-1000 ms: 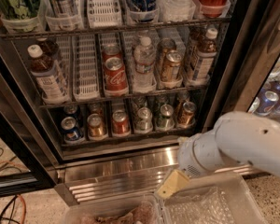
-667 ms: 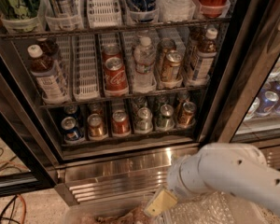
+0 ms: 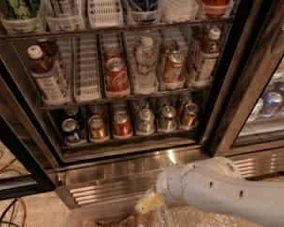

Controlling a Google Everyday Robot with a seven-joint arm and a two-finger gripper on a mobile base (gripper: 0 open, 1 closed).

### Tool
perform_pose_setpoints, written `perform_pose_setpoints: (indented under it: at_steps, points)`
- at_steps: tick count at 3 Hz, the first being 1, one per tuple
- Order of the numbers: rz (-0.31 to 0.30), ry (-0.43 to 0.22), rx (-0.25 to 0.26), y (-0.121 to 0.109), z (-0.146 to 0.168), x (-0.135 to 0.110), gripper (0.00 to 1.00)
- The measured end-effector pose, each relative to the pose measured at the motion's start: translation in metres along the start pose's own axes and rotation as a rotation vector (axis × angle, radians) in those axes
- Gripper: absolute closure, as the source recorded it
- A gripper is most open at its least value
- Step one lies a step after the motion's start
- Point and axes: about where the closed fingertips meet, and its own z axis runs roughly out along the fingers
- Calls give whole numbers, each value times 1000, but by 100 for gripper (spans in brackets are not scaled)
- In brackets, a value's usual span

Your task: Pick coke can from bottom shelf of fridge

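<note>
The fridge (image 3: pixel 132 167) stands open before me, with its ribbed steel base below. On the bottom shelf (image 3: pixel 128 140) a row of short cans stands in lane trays. The coke can (image 3: pixel 122 123), red with a silver top, is third from the left, between a gold-orange can (image 3: pixel 98 127) and a silver can (image 3: pixel 144 121). A blue Pepsi can (image 3: pixel 72 131) is at the far left. My gripper (image 3: pixel 149 203) is low at the bottom centre, at the end of my white arm (image 3: pixel 227 193). It is in front of the steel base, well below the coke can and apart from it.
The middle shelf holds a taller red Coke can (image 3: pixel 116 74), a water bottle (image 3: pixel 146 64), a gold can (image 3: pixel 173 66) and brown bottles. A closed glass door at the right shows Pepsi cans (image 3: pixel 270 103). A clear plastic bin (image 3: pixel 104 219) lies under my gripper. Cables (image 3: pixel 9 212) lie on the floor at the left.
My arm has swung down and to the left, from beside the right door frame to in front of the steel base. The cans have not moved.
</note>
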Motion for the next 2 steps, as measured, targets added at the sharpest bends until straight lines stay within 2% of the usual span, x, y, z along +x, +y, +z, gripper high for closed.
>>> perform_pose_setpoints:
  at_steps: [1,2]
  points:
    - [58,-68,34,-9,1,-20,0]
    - [58,-68,34,-9,1,-20,0]
